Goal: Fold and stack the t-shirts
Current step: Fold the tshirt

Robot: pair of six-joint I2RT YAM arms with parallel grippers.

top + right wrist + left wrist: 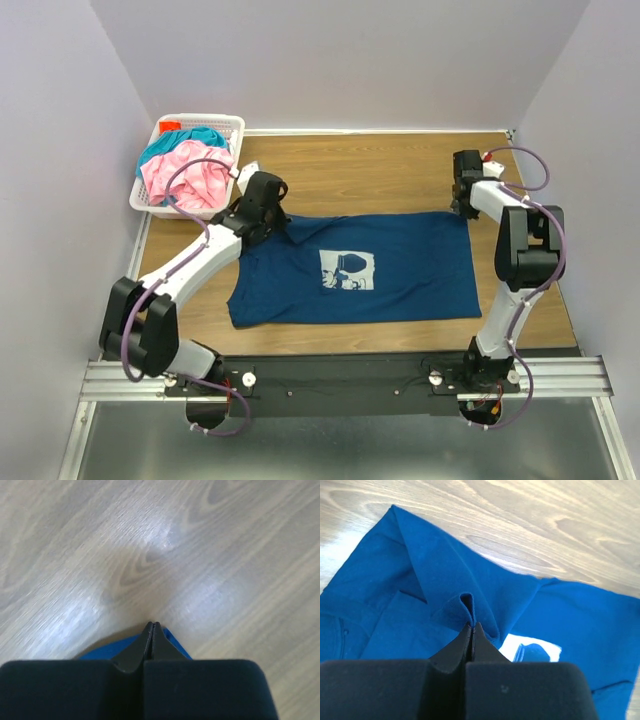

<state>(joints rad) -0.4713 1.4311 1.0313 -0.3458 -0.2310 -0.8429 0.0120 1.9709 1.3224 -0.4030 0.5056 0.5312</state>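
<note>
The dark blue t-shirt [400, 268] lies spread on the table, its white mouse print [348, 270] facing up. My left gripper [272, 222] is shut on a pinched fold of the shirt [467, 602] at its far left corner, near the sleeve. My right gripper [462, 208] is shut on the shirt's far right corner, whose blue edge [175, 642] shows beside the fingers. The pink t-shirt [190, 180] and the teal t-shirt [190, 138] lie bunched in the white basket [235, 126].
The white lattice basket stands at the table's back left corner. Bare wood [370, 170] lies behind the blue shirt, up to the back wall. Walls close in on the left and the right.
</note>
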